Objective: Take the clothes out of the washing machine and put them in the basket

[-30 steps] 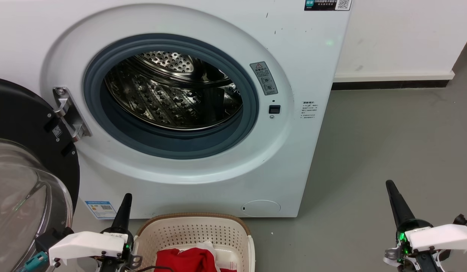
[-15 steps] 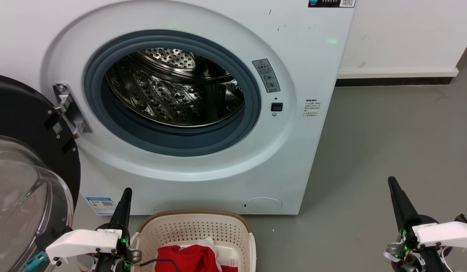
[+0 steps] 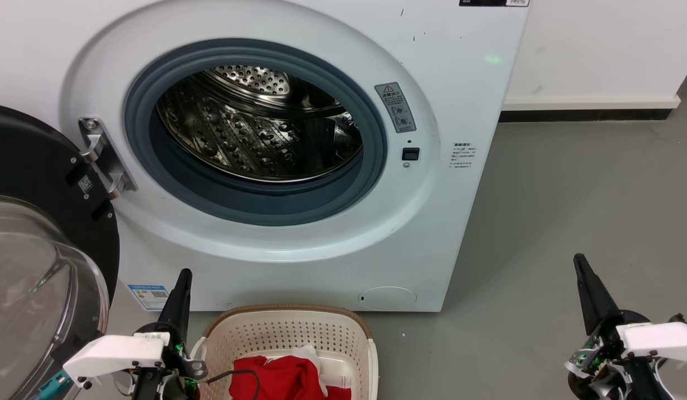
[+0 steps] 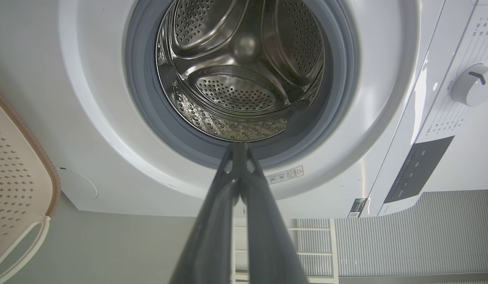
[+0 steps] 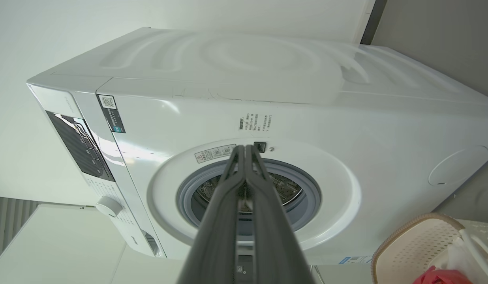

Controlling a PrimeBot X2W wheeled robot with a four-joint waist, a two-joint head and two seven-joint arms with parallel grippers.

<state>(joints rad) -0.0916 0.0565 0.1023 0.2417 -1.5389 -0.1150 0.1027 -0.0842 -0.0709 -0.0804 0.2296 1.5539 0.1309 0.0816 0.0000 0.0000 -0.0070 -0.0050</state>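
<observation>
Currently the clothes (image 3: 274, 380) lie in the basket (image 3: 288, 309), which sits on the floor (image 3: 543, 194) right in front of the washer (image 3: 299, 253), below its porthole (image 3: 254, 214). Clothes are bright red soft fabric, bunched up, with a white piece (image 3: 309, 355) poking out on top; the lower part is cut off by the frame edge. Basket is cream plastic with a perforated wall and brown rim, close to the washer base; cannot tell if touching.

Washer is white with a grey porthole seal. Its door (image 3: 43, 183) is swung open to the washer's left, a black frame with a clear glass bowl. The drum (image 3: 254, 133) shows shiny perforated steel with paddles.

The left claw (image 3: 183, 276) is clenched, fingers pressed together with nothing between, pointing up in front of the washer's lower left corner. The right claw (image 3: 578, 261) is also clenched and empty, over the floor well off the washer's right side.

Left wrist view looks into the drum. Right wrist view sees the washer's front, dial (image 5: 108, 206) and panel (image 5: 78, 146).
</observation>
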